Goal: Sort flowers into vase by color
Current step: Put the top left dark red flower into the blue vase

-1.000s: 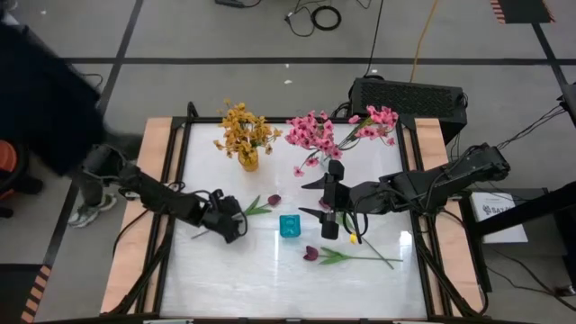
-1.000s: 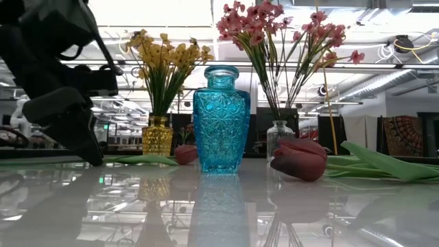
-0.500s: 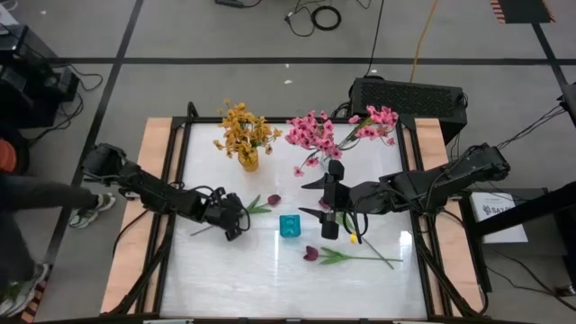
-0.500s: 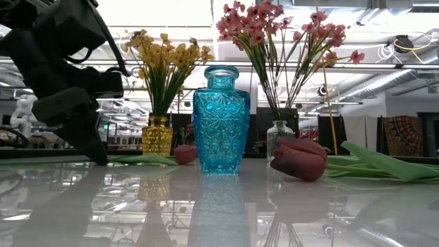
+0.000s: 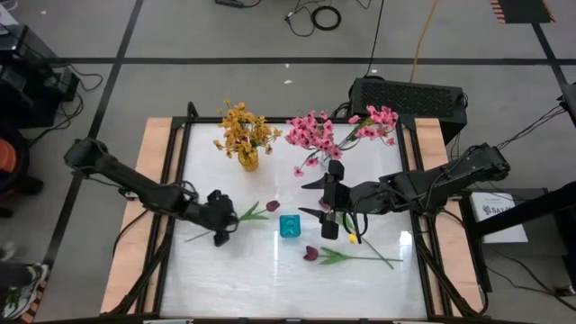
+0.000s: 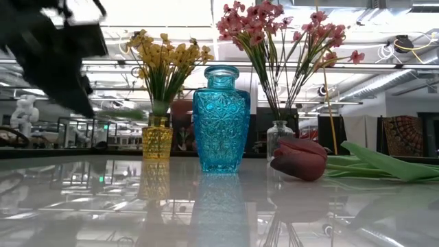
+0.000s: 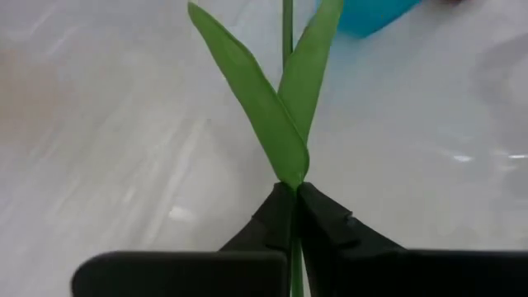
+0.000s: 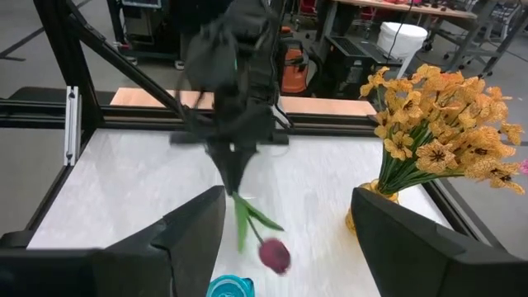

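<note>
A maroon tulip (image 5: 272, 206) on a green leafy stem hangs in my left gripper (image 5: 219, 219), which is shut on it left of the blue vase (image 5: 289, 226). In the low view its bud (image 6: 182, 120) shows raised behind the blue vase (image 6: 221, 120). A second maroon tulip (image 5: 310, 254) lies flat on the table near the front. Yellow flowers (image 5: 243, 130) stand in a yellow vase (image 6: 158, 140). Pink flowers (image 5: 315, 135) stand in a clear vase (image 6: 278, 134). My right gripper (image 5: 328, 209) hovers open right of the blue vase. My left gripper pinches the tulip's green stem (image 7: 290, 183) between its two fingers, right where the two leaves (image 7: 272, 107) branch off. The fingers come slanting down from the table's left side. The tulip is lifted clear of the table, its bud (image 8: 275, 255) hanging lower than the fingers.
The three vases stand across the middle and far part of the white tabletop (image 5: 243, 279). A black frame (image 5: 175, 180) and wooden side boards (image 5: 135, 225) border the table. A black box (image 5: 409, 94) sits behind the far right corner.
My left gripper has shut on the tulip's stem, then risen and drawn back a little toward the table's left edge. The tulip, which lay on the table, is now lifted clear, its bud raised behind the blue vase in the low view.
</note>
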You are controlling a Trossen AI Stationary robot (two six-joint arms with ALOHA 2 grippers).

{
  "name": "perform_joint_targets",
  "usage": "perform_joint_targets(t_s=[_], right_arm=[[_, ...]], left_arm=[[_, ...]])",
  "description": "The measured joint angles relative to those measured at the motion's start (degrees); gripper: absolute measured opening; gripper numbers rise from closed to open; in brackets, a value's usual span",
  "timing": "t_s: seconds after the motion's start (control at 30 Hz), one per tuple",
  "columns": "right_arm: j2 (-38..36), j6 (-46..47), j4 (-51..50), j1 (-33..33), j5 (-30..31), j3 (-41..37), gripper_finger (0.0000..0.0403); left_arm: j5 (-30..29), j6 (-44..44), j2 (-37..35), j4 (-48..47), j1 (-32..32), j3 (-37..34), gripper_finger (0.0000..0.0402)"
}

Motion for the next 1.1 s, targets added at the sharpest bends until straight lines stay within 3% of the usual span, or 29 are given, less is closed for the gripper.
perform_joint_targets(t_s=[0.23,0.37,0.47,0.73,0.83,1.1], right_arm=[[0.0,0.3,-0.1,0.0,0.0,0.0,0.0256],[0.0,0.6,0.4,0.0,0.0,0.0,0.0256],[0.3,1.9,1.6,0.0,0.1,0.0,0.0256],[5.5,5.0,12.0,0.7,-1.2,-2.3,0.0256],[8.4,4.1,17.9,0.8,-1.7,-2.4,0.0256],[14.8,-1.9,38.8,0.7,-1.6,-2.3,0.0256]], left_arm=[[-3.8,4.9,-16.8,-3.6,-4.3,1.3,0.0014],[-6.9,15.3,-22.4,2.7,-5.9,4.0,0.0014],[-9.6,26.0,-24.0,13.1,-6.3,5.2,0.0014],[-11.8,49.7,-21.7,42.5,-6.2,5.7,0.0015],[-10.8,53.9,-18.8,51.0,-6.2,5.7,0.0015],[-1.0,60.1,-6.2,76.0,-6.2,5.7,0.0015]])
